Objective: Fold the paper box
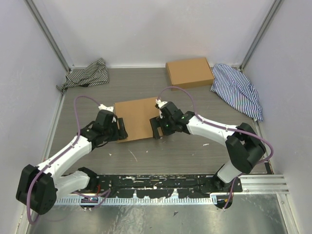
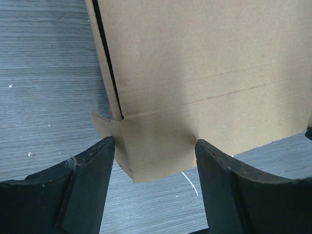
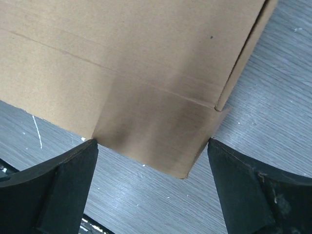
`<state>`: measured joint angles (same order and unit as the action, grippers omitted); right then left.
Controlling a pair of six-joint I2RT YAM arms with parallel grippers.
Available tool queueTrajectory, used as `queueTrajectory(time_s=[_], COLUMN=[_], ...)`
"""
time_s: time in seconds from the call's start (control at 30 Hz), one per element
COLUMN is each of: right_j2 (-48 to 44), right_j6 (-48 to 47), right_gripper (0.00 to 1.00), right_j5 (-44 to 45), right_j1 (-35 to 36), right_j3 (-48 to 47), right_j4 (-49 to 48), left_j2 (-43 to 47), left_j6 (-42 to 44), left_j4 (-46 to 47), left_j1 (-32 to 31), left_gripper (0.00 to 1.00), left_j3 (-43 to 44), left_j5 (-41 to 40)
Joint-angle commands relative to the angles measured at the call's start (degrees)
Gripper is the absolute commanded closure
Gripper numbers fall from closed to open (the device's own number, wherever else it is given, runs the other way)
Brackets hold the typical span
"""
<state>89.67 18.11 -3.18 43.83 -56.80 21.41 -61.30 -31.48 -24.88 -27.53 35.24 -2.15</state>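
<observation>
**MID-FOLD: NEAR EDGE IN HAND, NOTHING CLAMPED**

Plain brown cardboard paper box (image 1: 138, 117) lies low at centre of bench (image 1: 170, 151). Left gripper (image 1: 120, 131) sits at its 8 o'clock corner, right gripper (image 1: 157, 128) at 5 o'clock. Both have jaws spread wide, each straddling a corner of the near flap. Tips are about touching the cardboard edge, gripping nothing. Wrist views: crease lines run parallel to near edge, w/ a side slit at each corner.

Judgement: step = folding the front flap along near edge. Next move prob. needs both arms in sync, working the flap evenly so the crease turns straight, no skew.

Second, fully formed flat brown cardboard box (image 1: 189, 72) at 1 o'clock. Striped cloth (image 1: 87, 74) at 11, another (image 1: 239, 87) at 2, right beside the second box.
</observation>
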Motion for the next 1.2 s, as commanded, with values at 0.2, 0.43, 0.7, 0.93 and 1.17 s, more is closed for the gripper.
queueTrajectory(time_s=[0.2, 0.43, 0.7, 0.93, 1.17], right_j2=[-1.6, -2.9, -3.2, -3.4, -2.6], right_j6=[-0.4, 0.2, 0.8, 0.7, -1.1], right_gripper=[0.06, 0.07, 0.07, 0.07, 0.08], right_j5=[-6.3, -5.3, -6.2, -6.1, -2.0], right_j1=[2.3, 2.5, 2.5, 2.5, 2.5], right_j3=[-2.6, -3.8, -5.4, -7.0, -6.4], right_j4=[-0.6, 1.4, 4.2, 6.0, 5.6], left_j2=[2.9, 3.9, 2.8, 3.0, 1.9], left_j6=[-0.7, -0.8, -1.3, -1.2, -0.9], left_j4=[-2.5, -6.6, -8.3, -8.8, -7.9], left_j1=[-0.1, -0.1, -0.1, -0.1, -0.1], left_gripper=[0.27, 0.28, 0.29, 0.29, 0.29], left_j3=[1.4, 3.6, 4.4, 4.7, 4.2], left_j5=[3.8, 3.4, 4.8, 4.6, 4.4])
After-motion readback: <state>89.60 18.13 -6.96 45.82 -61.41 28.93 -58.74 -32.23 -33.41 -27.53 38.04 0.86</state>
